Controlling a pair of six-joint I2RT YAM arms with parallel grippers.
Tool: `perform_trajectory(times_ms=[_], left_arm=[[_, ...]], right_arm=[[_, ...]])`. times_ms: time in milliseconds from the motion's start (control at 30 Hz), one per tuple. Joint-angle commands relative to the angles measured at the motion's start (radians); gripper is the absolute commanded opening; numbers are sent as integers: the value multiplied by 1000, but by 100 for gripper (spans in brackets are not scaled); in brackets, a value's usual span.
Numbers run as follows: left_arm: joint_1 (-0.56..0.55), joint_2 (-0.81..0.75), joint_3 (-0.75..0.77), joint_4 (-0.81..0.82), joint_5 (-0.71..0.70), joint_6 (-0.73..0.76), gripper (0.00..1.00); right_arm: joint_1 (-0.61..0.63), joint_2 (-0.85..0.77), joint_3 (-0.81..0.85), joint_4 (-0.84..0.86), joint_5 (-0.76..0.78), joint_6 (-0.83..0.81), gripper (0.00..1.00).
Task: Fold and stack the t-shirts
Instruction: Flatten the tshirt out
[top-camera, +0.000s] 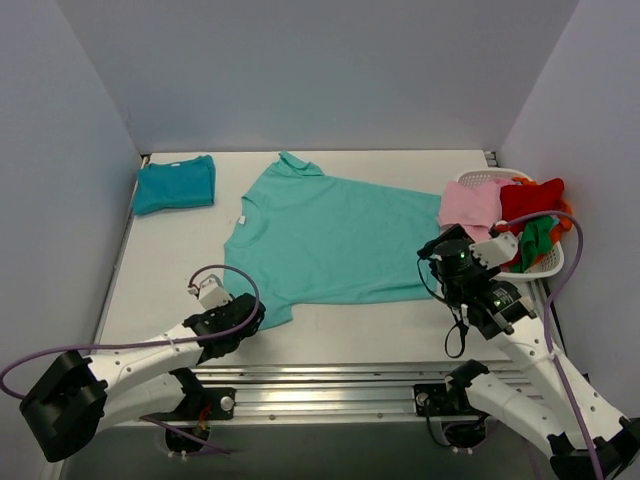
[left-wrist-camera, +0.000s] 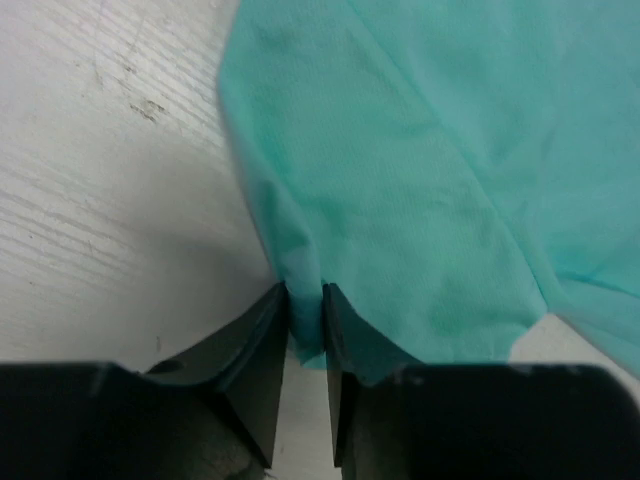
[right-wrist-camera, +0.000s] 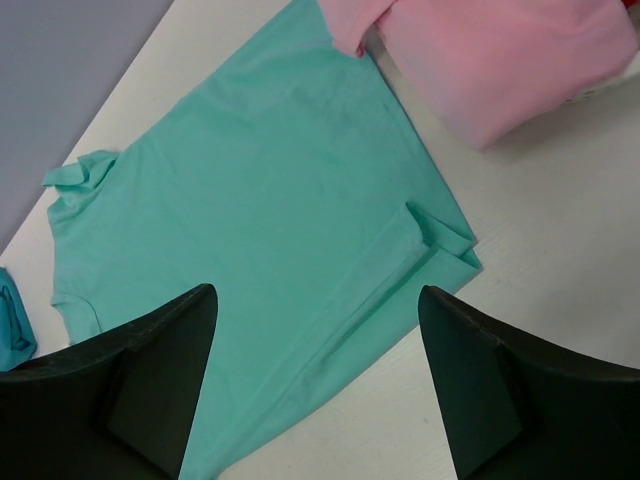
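Note:
A light turquoise t-shirt (top-camera: 335, 238) lies spread flat in the middle of the table, collar to the left. It also shows in the left wrist view (left-wrist-camera: 420, 170) and the right wrist view (right-wrist-camera: 270, 210). My left gripper (top-camera: 252, 314) is shut on the near sleeve of this shirt; its fingers (left-wrist-camera: 262, 350) pinch a fold of the cloth. My right gripper (top-camera: 440, 258) is open and empty, held above the shirt's near right hem corner (right-wrist-camera: 440, 240). A darker teal-blue t-shirt (top-camera: 175, 184) lies folded at the far left.
A white basket (top-camera: 545, 262) at the right edge holds red, green and orange garments (top-camera: 532, 215). A pink garment (top-camera: 470, 205) hangs over its left rim, touching the shirt's hem; it shows in the right wrist view (right-wrist-camera: 500, 60). Grey walls enclose the table.

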Motion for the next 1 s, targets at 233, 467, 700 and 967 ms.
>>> perform_trajectory(times_ms=[233, 467, 700, 967], left_arm=[[1, 23, 34, 30, -27, 20, 2], [90, 95, 111, 147, 12, 166, 2], [107, 147, 94, 219, 52, 198, 2], [115, 101, 68, 208, 58, 214, 2]], right_arm=[[18, 21, -214, 65, -194, -16, 63], [22, 93, -344, 191, -242, 5, 77], [18, 249, -338, 372, -162, 14, 73], [10, 502, -237, 487, -106, -9, 66]])
